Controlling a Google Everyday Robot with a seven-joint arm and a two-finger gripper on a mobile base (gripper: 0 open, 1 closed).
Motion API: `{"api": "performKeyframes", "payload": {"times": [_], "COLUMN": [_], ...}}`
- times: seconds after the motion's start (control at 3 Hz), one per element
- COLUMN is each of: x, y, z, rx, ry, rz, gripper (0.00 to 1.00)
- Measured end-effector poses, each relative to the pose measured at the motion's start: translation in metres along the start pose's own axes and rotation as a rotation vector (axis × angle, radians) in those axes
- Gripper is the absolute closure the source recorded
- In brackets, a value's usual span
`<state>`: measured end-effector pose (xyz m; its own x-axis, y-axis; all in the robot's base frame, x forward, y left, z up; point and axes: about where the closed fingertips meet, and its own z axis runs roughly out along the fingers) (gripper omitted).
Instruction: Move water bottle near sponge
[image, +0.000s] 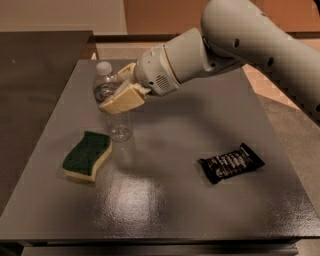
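The water bottle (118, 125) stands upright on the grey table (165, 200), clear and ribbed with a white cap. My gripper (116, 89) is around its upper body, one cream finger (124, 100) in front and the other behind, starting to open. The sponge (87, 155), dark green on pale yellow foam, lies just to the front left of the bottle's base, a small gap apart.
A black shiny snack packet (231, 163) lies at the right of the table. My white arm (240, 40) reaches in from the upper right. A dark counter (35, 80) borders the table's left side.
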<state>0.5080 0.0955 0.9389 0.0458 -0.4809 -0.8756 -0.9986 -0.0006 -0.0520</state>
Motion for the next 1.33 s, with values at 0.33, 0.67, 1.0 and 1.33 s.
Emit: {"api": "performKeyframes", "payload": {"times": [0.33, 0.67, 1.0, 1.33], "x": [0.0026, 0.0012, 0.0000, -0.0012], "y": [0.0008, 0.0020, 0.0032, 0.0044], "z": [0.0038, 0.0050, 0.0065, 0.0079], "rx": [0.003, 0.000, -0.004, -0.006], "ry": [0.005, 0.005, 0.006, 0.007], "rz": [0.007, 0.004, 0.002, -0.001], "gripper": [0.59, 0.36, 0.13, 0.00]}}
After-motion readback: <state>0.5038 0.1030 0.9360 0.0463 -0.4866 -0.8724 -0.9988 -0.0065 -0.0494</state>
